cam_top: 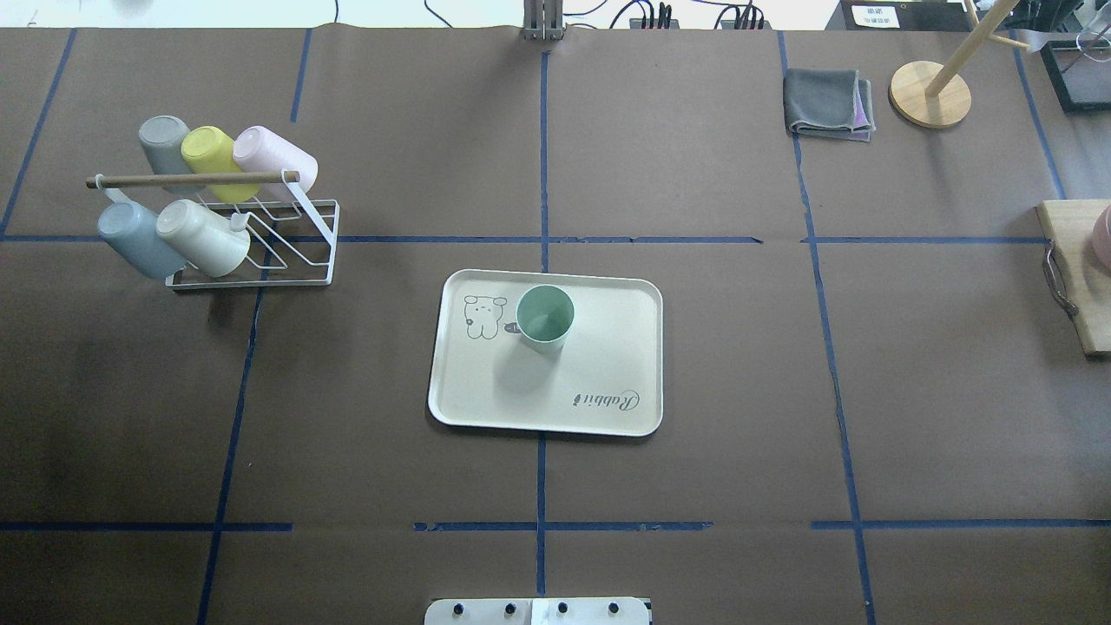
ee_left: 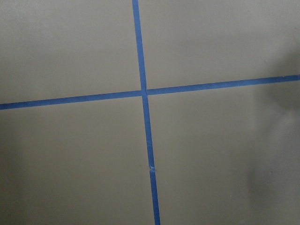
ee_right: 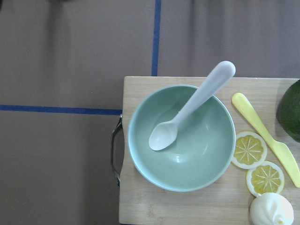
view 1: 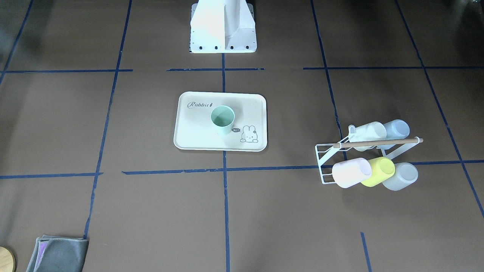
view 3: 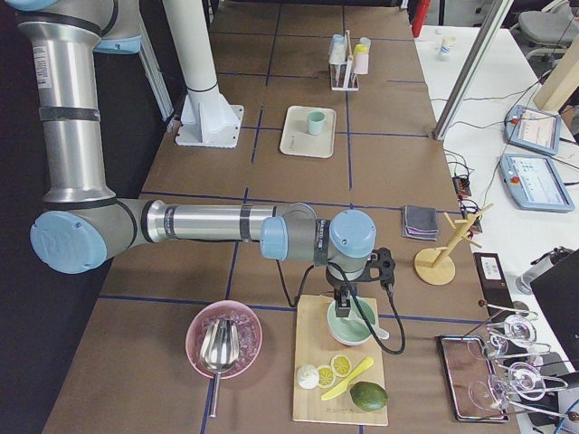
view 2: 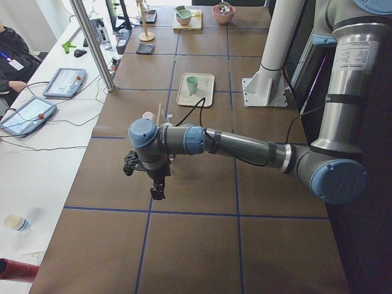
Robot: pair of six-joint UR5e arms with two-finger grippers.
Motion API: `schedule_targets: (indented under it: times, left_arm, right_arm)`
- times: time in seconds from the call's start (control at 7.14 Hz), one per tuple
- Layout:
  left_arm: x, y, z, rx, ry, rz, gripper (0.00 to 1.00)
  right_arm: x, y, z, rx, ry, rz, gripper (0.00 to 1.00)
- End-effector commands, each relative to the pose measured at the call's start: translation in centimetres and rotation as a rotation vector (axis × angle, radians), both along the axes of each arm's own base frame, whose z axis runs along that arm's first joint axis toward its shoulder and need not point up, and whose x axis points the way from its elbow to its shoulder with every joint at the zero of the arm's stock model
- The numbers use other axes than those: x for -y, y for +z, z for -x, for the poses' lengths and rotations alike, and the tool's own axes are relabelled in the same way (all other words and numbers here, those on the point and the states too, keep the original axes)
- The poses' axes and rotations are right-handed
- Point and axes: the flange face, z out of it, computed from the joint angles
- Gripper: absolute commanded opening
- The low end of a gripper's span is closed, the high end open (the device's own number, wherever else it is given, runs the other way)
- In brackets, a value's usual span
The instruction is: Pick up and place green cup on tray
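The pale green cup stands upright on the cream "Rabbit" tray at the table's middle, mouth up, beside the bunny drawing. It also shows in the overhead view on the tray. Neither gripper appears in the overhead or front views. My left gripper hangs over bare table far from the tray, at the table's left end. My right gripper hangs over a green bowl at the right end. I cannot tell whether either is open or shut. Both wrist views show no fingers.
A white wire rack holds several pastel cups at the far left. A grey cloth and a wooden stand lie far right. A cutting board carries a green bowl, a spoon, lemon slices and a yellow knife.
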Motion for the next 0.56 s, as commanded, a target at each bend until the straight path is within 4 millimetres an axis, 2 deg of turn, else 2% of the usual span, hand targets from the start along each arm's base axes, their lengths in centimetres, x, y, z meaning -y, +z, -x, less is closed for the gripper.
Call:
schedule_targets:
  times: [0.0,0.14,0.42]
  left_arm:
    - [-0.9,2.0,0.5,-0.007,0.051,-0.015,1.0]
    - [-2.3,4.2,0.9,-0.015,0.088,-0.02,1.0]
    - [-3.5,5.4,1.4,-0.018,0.1,-0.017,1.0]
  right_arm:
    - [-0.1,0.3,-0.1,-0.002,0.008,0.01,1.0]
    - [-0.2,0.1,-0.1,0.001,0.009,0.008,1.0]
    - [0.6,-0.6,-0.2,-0.008,0.009,-0.008,1.0]
